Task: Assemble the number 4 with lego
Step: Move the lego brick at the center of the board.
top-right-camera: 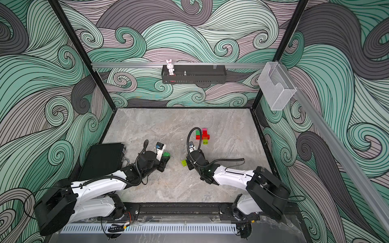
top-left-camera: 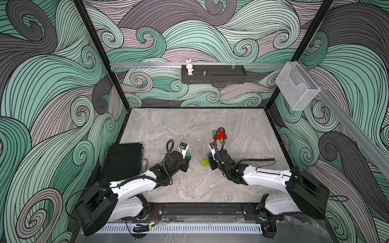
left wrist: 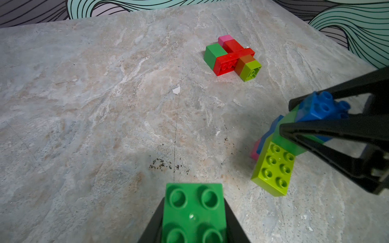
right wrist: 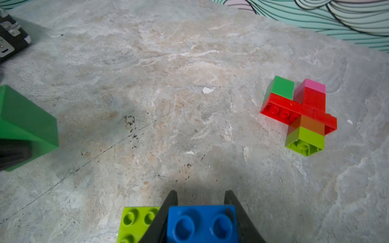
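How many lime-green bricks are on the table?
2. A square lime brick ends the assembled figure, beside its orange-brown brick; an oblong lime brick lies beside the blue brick. More may hide beneath.

Both arms reach low toward the middle, left claw (left wrist: 193, 202) and right claw (right wrist: 201, 195) each partly open around a brick.

Both top views look steeply down on the whole table (top-left-camera: 189, 126); wrist cams sit low and close, both catching the lego cluster (left wrist: 230, 56).
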### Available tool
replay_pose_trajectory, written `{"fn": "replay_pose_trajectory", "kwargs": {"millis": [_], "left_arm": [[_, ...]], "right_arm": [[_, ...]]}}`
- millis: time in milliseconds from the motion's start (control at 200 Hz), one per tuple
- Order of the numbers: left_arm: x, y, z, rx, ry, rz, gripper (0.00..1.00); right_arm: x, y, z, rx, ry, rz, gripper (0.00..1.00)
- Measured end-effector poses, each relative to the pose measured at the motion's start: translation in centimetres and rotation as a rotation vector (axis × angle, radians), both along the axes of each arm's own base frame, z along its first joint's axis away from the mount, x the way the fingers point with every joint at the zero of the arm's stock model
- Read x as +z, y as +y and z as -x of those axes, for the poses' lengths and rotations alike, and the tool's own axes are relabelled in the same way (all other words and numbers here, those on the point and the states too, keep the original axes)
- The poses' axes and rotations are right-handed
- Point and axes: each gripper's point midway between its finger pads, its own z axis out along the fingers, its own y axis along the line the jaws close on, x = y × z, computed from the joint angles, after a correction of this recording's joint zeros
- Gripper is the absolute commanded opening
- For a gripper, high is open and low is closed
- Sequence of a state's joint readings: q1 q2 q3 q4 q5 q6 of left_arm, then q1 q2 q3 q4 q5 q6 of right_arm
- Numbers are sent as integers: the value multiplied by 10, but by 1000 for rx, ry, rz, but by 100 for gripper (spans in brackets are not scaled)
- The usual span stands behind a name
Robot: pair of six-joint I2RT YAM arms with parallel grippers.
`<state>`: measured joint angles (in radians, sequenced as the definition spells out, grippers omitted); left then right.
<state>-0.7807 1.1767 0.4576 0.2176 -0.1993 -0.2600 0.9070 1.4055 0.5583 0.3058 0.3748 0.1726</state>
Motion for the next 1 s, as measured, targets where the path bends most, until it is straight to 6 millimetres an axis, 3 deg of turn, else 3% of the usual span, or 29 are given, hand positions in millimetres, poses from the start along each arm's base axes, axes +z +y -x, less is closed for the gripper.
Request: {"fn": "replay_pose_trajectory", "kwargs": {"millis": [370,545,726,1001], "left_arm": [[9,-3,-5,9,9,-2,0],[27,-12,-12,-17,-31,4,0],[26,-15,-13,-53,-46,-22,0],[31,-24,-23,-131,-110,-20,0]], "right_arm": [[1,5,-2,45,-58,8,26],[2,8,-19,25,-67,-26,26],[2,21,-36,7,-75,-61,25],[0,28,-42,-21,-37,-85,23]]}}
